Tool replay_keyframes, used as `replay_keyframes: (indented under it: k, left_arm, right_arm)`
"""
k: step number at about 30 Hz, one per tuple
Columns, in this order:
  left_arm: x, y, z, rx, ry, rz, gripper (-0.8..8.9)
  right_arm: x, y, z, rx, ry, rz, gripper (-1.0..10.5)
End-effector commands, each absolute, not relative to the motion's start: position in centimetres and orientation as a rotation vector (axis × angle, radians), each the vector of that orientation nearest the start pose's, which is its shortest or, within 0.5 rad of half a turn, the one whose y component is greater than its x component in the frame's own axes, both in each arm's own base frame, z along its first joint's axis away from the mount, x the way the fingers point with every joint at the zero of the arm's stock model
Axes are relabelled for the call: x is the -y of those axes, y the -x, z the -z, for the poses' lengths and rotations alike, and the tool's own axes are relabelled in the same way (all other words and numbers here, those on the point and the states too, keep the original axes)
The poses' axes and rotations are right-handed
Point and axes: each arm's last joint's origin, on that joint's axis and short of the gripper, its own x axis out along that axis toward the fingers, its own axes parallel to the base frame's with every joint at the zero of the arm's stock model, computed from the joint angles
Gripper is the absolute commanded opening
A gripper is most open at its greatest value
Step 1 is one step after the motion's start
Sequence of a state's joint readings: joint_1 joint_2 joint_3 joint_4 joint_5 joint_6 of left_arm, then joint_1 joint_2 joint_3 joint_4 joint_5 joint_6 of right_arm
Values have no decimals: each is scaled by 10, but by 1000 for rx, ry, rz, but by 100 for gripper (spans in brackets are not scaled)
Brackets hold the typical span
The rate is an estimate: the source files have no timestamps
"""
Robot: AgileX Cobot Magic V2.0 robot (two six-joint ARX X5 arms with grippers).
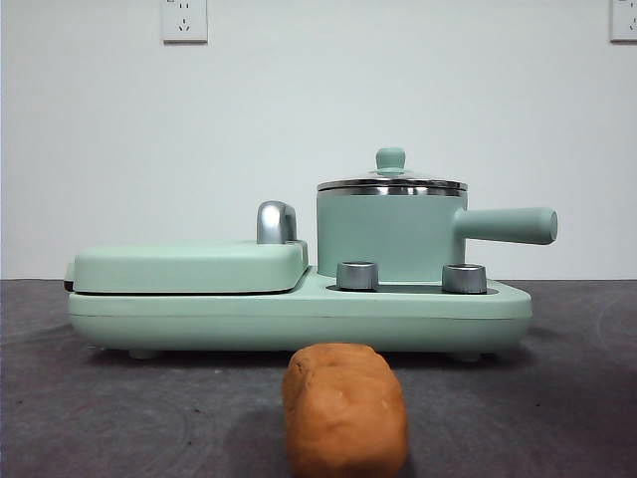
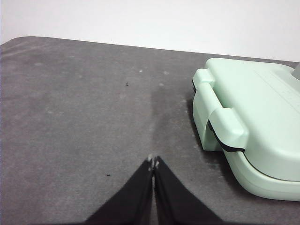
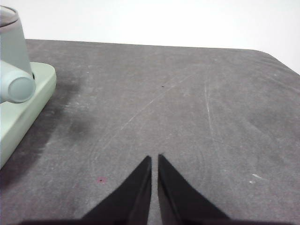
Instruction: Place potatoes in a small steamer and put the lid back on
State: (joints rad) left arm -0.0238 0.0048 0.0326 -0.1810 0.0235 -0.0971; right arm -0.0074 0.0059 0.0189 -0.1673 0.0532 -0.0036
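Note:
An orange-brown potato (image 1: 344, 408) lies on the dark table in front of the appliance, near the front view's camera. The small steamer (image 1: 390, 237), a mint-green pot with a steel rim and a straight side handle (image 1: 510, 225), stands on the right half of the mint-green base (image 1: 299, 314). Its glass lid (image 1: 391, 182) with a green knob sits on top. My left gripper (image 2: 153, 161) is shut over bare table beside the griddle's end. My right gripper (image 3: 155, 157) is shut over bare table, off the steamer's (image 3: 11, 42) handle end (image 3: 17, 89). Neither gripper holds anything.
A flat mint-green griddle section (image 1: 189, 266) with a chrome handle (image 1: 276, 221) fills the base's left half; its closed end (image 2: 253, 122) shows in the left wrist view. Two silver knobs (image 1: 358, 276) sit on the base's front. A white wall stands behind the table.

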Motion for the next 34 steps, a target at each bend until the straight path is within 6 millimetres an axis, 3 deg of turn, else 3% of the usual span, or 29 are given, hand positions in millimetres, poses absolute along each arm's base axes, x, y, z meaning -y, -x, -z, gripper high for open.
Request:
replay_keyframes:
  k: [1,13,20,28,34]
  left_arm:
    - [3,-96,-150,-179,94,36,6]
    - [3,-96,-151,-171,164,30,5]
    - [3,-96,-154,-154,286,26,9]
    - [8,-94,-184,-130,396,88,9]
    - [15,-97,-219,-157,405,207,9]
  right_arm:
    - [2,-96,-152,-149,14,59,19]
    - [2,-96,-152,-147,4,58,19]
    - [-2,-95,-161,-121,-272,-63,13]
    - [-4,-83,-204,-92,-430,-100,13]
    - [-7,-70,-246,-153,-464,-198,13]
